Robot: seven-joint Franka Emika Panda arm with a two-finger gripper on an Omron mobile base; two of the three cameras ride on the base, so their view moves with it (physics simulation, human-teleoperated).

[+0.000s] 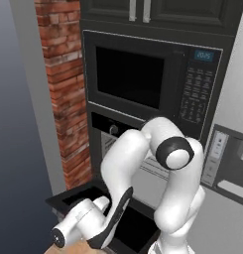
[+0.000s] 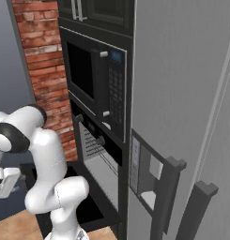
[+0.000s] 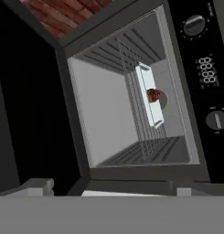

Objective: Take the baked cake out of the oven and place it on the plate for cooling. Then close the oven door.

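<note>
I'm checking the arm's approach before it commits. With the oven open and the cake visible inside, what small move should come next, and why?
Probably ease the hand straight into the oven toward the cake. The oven door already hangs down, and the cake sits on a white tray on the wire rack, deep in the cavity, beyond the fingertips.

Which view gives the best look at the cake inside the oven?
The hand view: it looks straight into the open oven, where the small reddish-brown cake sits on a white tray on the wire rack. In the left base view the arm covers the cavity; the right base view sees it edge-on.
</note>
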